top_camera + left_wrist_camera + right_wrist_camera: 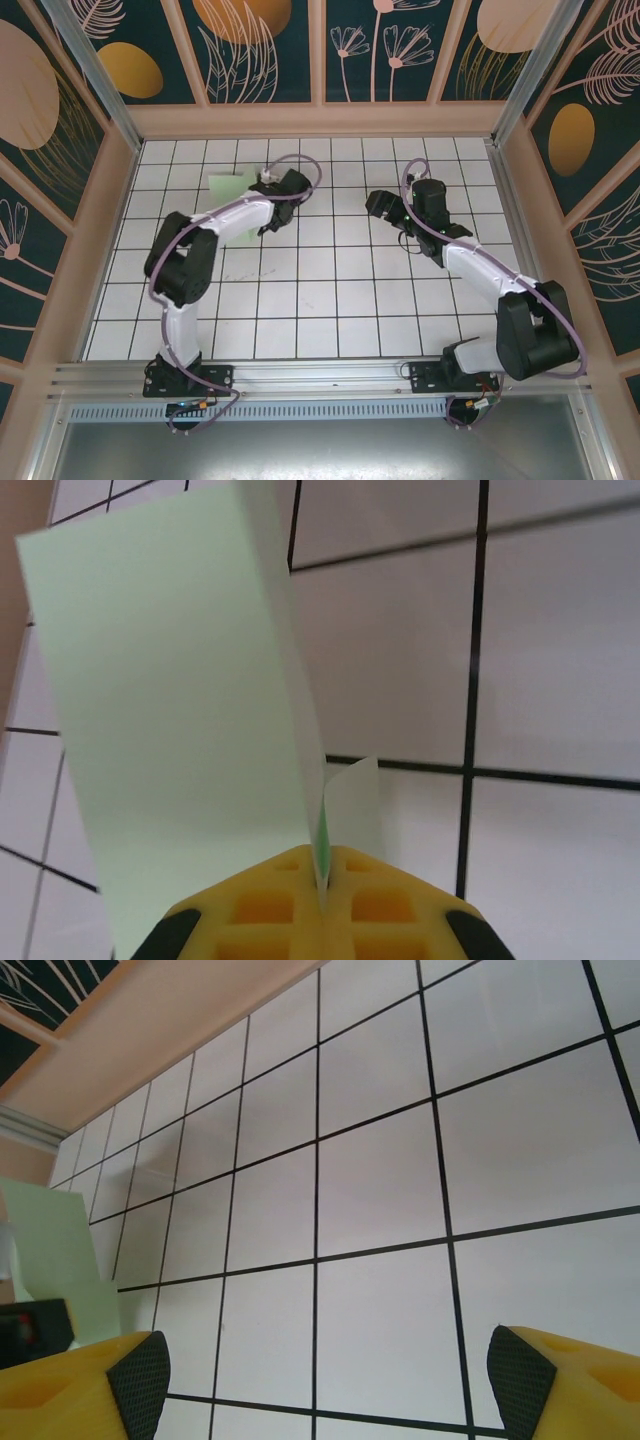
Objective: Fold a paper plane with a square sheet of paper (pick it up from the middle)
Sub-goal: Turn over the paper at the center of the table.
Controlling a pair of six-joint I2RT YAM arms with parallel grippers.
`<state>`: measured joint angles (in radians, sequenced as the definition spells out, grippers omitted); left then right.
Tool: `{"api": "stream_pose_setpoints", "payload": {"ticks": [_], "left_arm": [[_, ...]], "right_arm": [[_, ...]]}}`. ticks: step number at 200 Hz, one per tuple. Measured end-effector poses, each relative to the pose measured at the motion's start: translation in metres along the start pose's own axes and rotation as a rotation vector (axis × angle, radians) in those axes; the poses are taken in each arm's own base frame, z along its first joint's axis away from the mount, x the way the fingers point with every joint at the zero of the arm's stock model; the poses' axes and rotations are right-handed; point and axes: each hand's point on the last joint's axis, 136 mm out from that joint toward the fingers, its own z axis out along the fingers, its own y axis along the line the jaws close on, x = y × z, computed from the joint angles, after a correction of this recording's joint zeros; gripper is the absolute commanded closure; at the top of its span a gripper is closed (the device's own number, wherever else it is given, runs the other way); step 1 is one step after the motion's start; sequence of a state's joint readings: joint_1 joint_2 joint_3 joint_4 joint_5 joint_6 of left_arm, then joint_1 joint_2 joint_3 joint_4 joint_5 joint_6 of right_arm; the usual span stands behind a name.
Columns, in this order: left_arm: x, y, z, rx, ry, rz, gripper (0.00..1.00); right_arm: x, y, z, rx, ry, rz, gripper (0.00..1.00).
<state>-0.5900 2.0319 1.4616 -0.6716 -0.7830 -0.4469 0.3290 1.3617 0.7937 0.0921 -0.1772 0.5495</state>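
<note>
Paper sheet (pixel 170 730), seemingly folded, pinched in left end effector (pixel 322 882)

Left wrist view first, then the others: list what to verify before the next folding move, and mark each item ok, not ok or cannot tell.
1. Left fingers shut on the pale mint-green sheet of paper: ok.
2. Paper pinched right between them, with a small flap showing beside the main panel: ok.
3. Right fingers open: ok.
4. Right fingers holding nothing and apart from the paper: ok.
5. Paper's far edge lifted off the white grid-tiled table: cannot tell.
6. Crease straight and layers matched: cannot tell.
</note>
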Motion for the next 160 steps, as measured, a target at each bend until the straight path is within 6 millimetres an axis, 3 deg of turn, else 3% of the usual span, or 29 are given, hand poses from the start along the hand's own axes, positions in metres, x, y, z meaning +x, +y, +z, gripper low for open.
{"api": "stream_pose_setpoints", "payload": {"ticks": [38, 91, 139, 160], "left_arm": [[0.015, -0.038, 0.005, -0.050, -0.003, 0.127, 0.96], [0.030, -0.082, -0.011, 0.085, 0.008, 0.158, 0.89], [0.033, -0.107, -0.016, 0.225, 0.044, 0.122, 0.65], [0.025, -0.119, -0.034, 0.376, 0.045, 0.077, 0.53]], "right_arm": [[0.007, -0.013, 0.005, 0.049, 0.025, 0.018, 0.15], [0.008, -0.025, 0.006, 0.086, 0.033, 0.037, 0.16], [0.013, -0.031, 0.011, 0.101, 0.051, 0.060, 0.16], [0.016, -0.032, 0.012, 0.104, 0.059, 0.068, 0.16]]}}
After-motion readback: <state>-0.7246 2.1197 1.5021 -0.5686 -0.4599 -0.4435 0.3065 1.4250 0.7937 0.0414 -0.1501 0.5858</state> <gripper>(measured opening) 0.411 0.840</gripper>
